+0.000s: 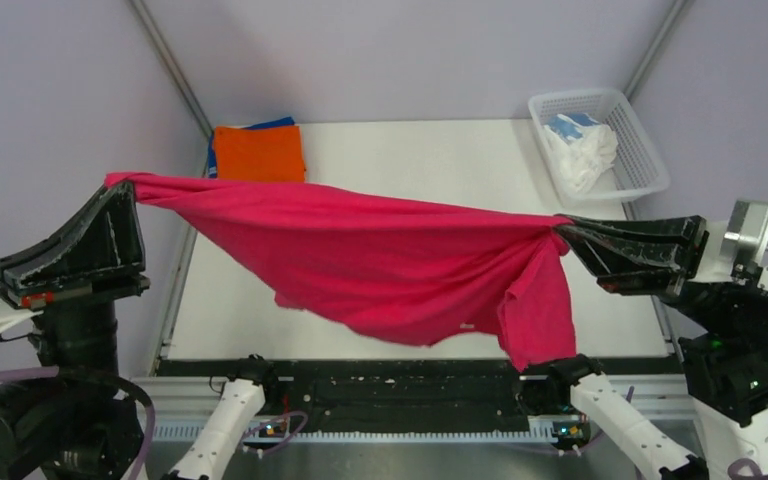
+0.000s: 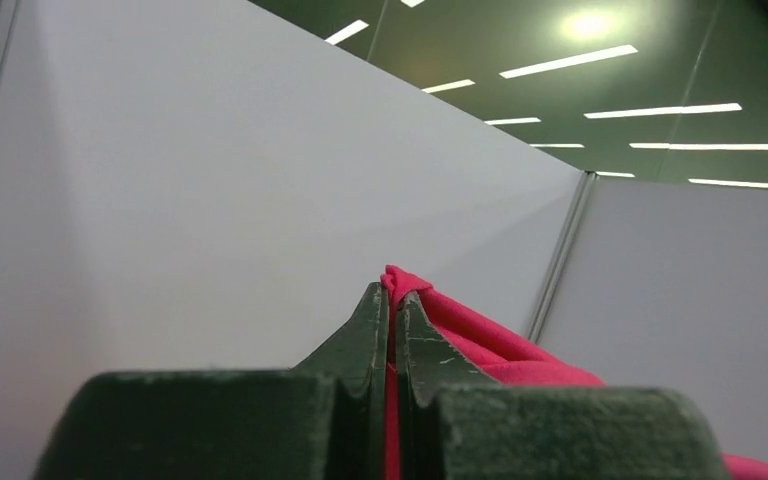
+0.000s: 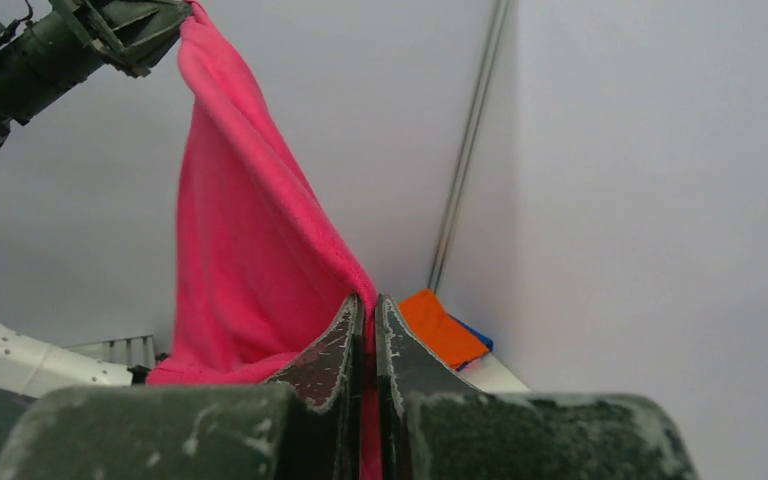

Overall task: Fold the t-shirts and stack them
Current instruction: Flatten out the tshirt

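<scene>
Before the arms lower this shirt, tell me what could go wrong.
1. The left gripper and right gripper each pinch only a small bunch of the red shirt, stretched between them; a tug could pull it free.
2. The cloth by the right gripper is twisted, a flap hanging over the table's near edge; it may land creased or snag there.
3. The folded orange shirt lies near the left end; a swing might disturb it.
</scene>
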Robot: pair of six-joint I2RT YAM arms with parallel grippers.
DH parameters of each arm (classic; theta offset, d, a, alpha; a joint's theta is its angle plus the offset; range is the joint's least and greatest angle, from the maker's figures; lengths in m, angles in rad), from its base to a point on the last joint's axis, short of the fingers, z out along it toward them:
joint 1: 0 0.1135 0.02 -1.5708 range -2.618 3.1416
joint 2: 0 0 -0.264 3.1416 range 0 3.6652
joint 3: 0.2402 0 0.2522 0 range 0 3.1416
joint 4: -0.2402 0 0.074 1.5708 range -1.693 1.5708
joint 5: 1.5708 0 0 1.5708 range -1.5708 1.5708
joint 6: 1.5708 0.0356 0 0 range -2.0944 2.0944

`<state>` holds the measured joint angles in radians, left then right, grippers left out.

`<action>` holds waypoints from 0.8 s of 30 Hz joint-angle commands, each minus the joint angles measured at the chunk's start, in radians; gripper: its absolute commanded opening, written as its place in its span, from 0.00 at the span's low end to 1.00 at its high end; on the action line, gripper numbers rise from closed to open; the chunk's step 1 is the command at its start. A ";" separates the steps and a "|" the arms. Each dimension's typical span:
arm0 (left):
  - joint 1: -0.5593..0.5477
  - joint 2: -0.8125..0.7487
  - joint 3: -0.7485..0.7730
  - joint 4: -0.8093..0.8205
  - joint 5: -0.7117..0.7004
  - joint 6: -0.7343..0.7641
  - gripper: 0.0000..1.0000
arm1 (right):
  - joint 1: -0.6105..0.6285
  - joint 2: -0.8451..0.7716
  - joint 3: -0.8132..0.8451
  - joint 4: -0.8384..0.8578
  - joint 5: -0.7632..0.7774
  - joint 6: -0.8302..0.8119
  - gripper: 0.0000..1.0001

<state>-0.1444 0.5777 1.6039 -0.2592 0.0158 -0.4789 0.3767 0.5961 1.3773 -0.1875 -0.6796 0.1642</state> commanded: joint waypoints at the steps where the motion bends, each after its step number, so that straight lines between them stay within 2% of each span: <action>1: 0.006 0.053 -0.021 -0.056 -0.060 0.042 0.00 | -0.006 0.025 -0.027 -0.015 0.033 0.054 0.00; 4: 0.005 0.093 -0.113 -0.050 -0.147 0.049 0.00 | -0.007 0.043 -0.109 -0.026 0.147 0.015 0.00; 7: 0.005 0.163 -0.270 -0.048 -0.266 0.028 0.00 | -0.007 0.085 -0.227 0.003 0.315 -0.052 0.00; 9: 0.006 0.235 -0.378 -0.046 -0.374 -0.008 0.00 | -0.006 0.159 -0.315 0.044 0.494 -0.079 0.00; 11: 0.006 0.333 -0.485 -0.048 -0.456 -0.060 0.00 | -0.007 0.278 -0.378 0.085 0.598 -0.113 0.00; 12: 0.007 0.390 -0.533 -0.048 -0.485 -0.085 0.02 | -0.006 0.360 -0.399 0.107 0.636 -0.124 0.00; 13: 0.011 0.459 -0.567 -0.054 -0.504 -0.113 0.15 | -0.006 0.450 -0.412 0.133 0.654 -0.133 0.01; 14: 0.020 0.530 -0.583 -0.076 -0.502 -0.145 0.46 | -0.007 0.546 -0.413 0.162 0.665 -0.139 0.07; 15: 0.033 0.612 -0.583 -0.101 -0.491 -0.175 0.63 | -0.007 0.647 -0.401 0.177 0.670 -0.141 0.23; 16: 0.046 0.691 -0.564 -0.144 -0.481 -0.206 0.87 | -0.008 0.747 -0.371 0.201 0.690 -0.136 0.49; 17: 0.057 0.787 -0.527 -0.190 -0.467 -0.232 0.92 | -0.009 0.849 -0.303 0.192 0.737 -0.110 0.69; 18: 0.062 0.850 -0.484 -0.239 -0.454 -0.241 0.94 | -0.008 0.931 -0.246 0.173 0.771 -0.082 0.84; 19: 0.063 0.896 -0.441 -0.278 -0.444 -0.242 0.95 | -0.009 0.996 -0.201 0.136 0.779 -0.068 0.95; 21: 0.061 0.947 -0.382 -0.316 -0.383 -0.222 0.98 | -0.005 1.064 -0.159 0.124 0.778 -0.044 0.99; 24: 0.060 0.961 -0.381 -0.269 -0.221 -0.173 0.99 | 0.001 1.045 -0.204 0.175 0.773 -0.005 0.99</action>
<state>-0.0811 1.5822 1.1229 -0.5446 -0.3492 -0.6647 0.3752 1.7210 1.1202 -0.0914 0.0357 0.1001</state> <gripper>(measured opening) 0.985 0.985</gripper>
